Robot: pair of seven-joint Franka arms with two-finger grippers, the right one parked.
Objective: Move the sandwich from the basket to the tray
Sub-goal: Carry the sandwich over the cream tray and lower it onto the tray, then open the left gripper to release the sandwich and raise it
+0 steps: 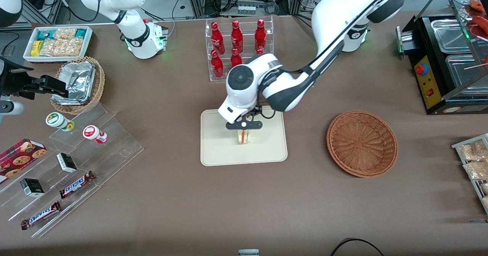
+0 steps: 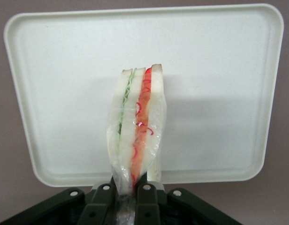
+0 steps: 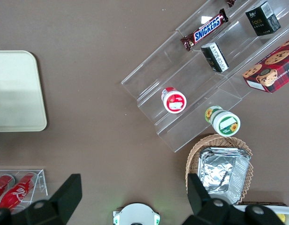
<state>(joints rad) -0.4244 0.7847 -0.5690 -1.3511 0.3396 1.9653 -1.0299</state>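
Claw [image 1: 244,129] is clamped on the sandwich [image 2: 137,124], pinching the wrapped wedge at one end with the filling edges facing the wrist camera. It hangs over the tray [image 1: 217,149], roughly mid-tray under the claw; contact with the tray surface can't be confirmed. Basket [image 1: 361,143] sits empty, well off toward the working arm's end. Step in hand looks like set-down: lower straight, no tilt, let the wedge bottom out on the tray, then part the fingers and lift vertically so the wrap doesn't drag
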